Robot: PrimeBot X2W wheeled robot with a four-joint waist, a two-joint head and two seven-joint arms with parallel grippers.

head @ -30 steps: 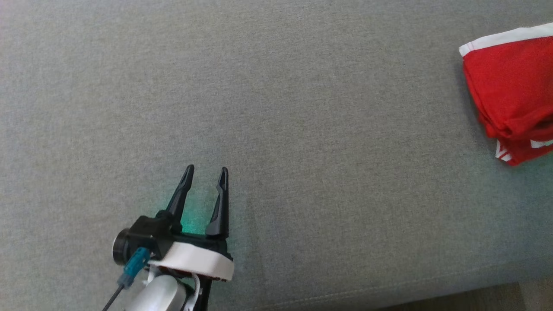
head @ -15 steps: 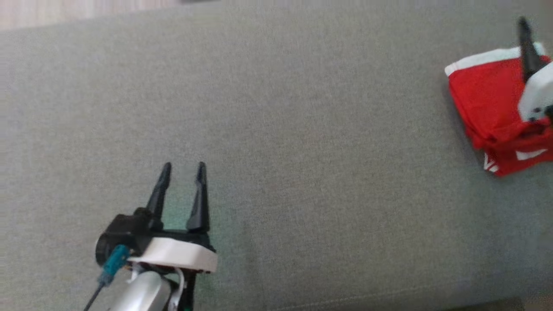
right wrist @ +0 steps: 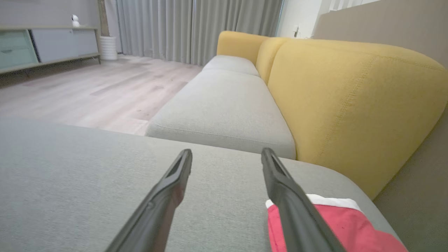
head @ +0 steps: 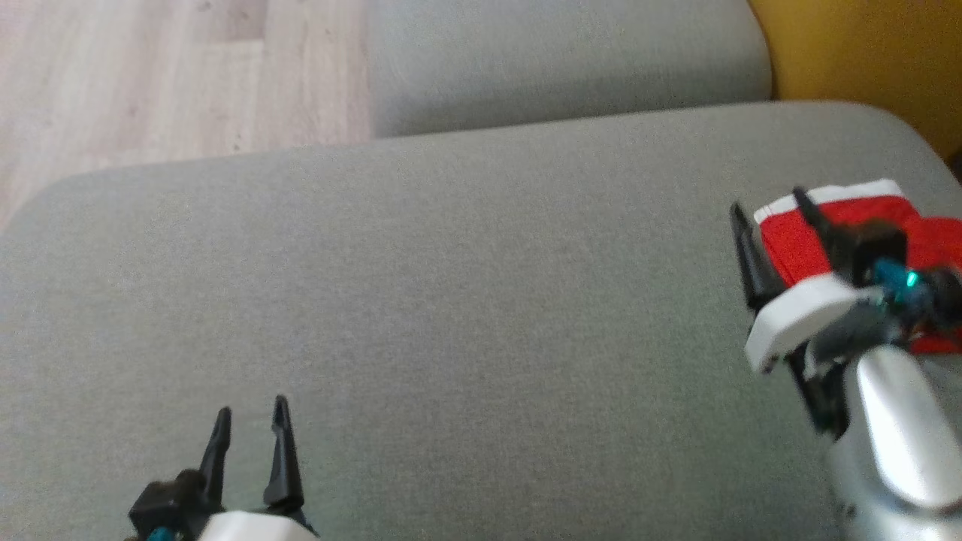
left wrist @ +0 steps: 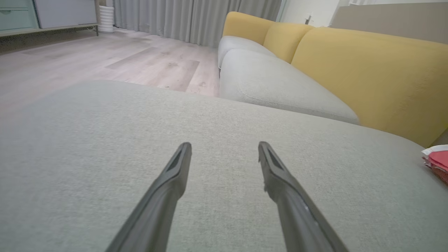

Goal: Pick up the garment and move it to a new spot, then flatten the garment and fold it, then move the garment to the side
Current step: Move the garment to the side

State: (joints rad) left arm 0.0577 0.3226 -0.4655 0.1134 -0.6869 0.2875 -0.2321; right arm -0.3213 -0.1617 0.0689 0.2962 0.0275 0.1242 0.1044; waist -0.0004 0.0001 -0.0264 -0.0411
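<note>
The garment (head: pixel 800 244) is a red cloth with a white band, lying folded over itself near the right end of the grey seat cushion (head: pixel 466 300). My right gripper (head: pixel 768 207) hovers open at its left edge, one finger over the red cloth and the other over bare cushion. In the right wrist view the garment (right wrist: pixel 336 224) lies under the right finger, and the right gripper (right wrist: pixel 226 154) holds nothing. My left gripper (head: pixel 252 409) stands open and empty at the lower left, far from the garment. In the left wrist view the left gripper (left wrist: pixel 224 147) points across bare cushion, with the garment (left wrist: pixel 437 159) at the right edge.
A second grey seat cushion (head: pixel 564 60) lies beyond this one. The yellow sofa back (right wrist: pixel 350 98) runs along the right side, close behind the garment. Pale wooden floor (head: pixel 165 75) shows past the cushion's far left edge. A low cabinet (right wrist: pixel 42 45) and curtains stand far off.
The head camera has tilted up, so the whole picture has shifted down. My right arm has come into view from the right and now stands over the garment's left edge. Both grippers stay open.
</note>
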